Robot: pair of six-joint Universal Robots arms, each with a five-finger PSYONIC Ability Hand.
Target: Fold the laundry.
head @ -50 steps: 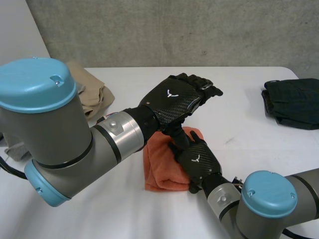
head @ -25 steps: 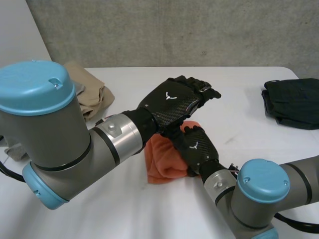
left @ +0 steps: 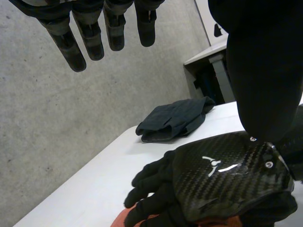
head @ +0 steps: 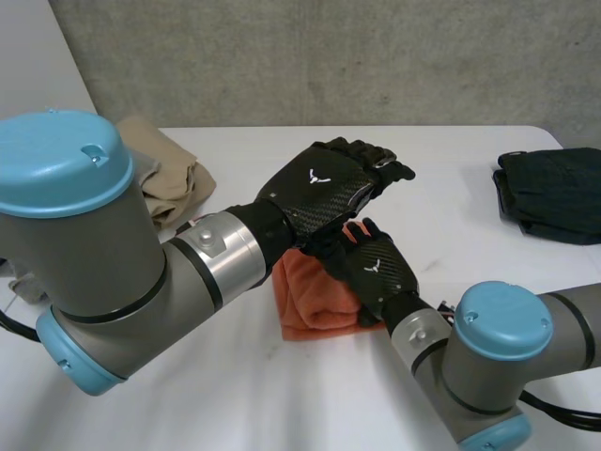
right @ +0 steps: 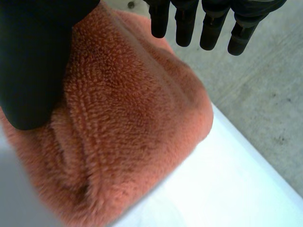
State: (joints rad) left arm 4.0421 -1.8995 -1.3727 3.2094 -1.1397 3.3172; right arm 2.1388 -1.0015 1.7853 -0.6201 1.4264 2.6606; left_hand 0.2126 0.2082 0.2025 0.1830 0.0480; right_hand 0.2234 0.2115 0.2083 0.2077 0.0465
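The folded orange towel [head: 310,305] is lying on the white table [head: 451,225], roughly at its middle. Nearest on it, the right hand [head: 380,272] is resting palm-down over the towel's right part. Its fingers [right: 184,26] are reaching out almost straight toward the towel's far edge and its thumb is lying against the terry, so it is pressing rather than gripping. Just above the towel's far end, the left hand [head: 324,188] is hovering over the right hand and clear of the cloth, with its fingers [left: 90,40] stretched out loosely and holding nothing. Beyond the towel to the left, a tan cloth [head: 169,174] is sitting bunched. Well beyond the towel to the right, a dark garment [head: 554,193] is lying folded. The step appears to be flattening the finished fold. Doing it well probably means pressing evenly with the flat palm and smoothing outward toward the towel's edges without dragging the layers askew.
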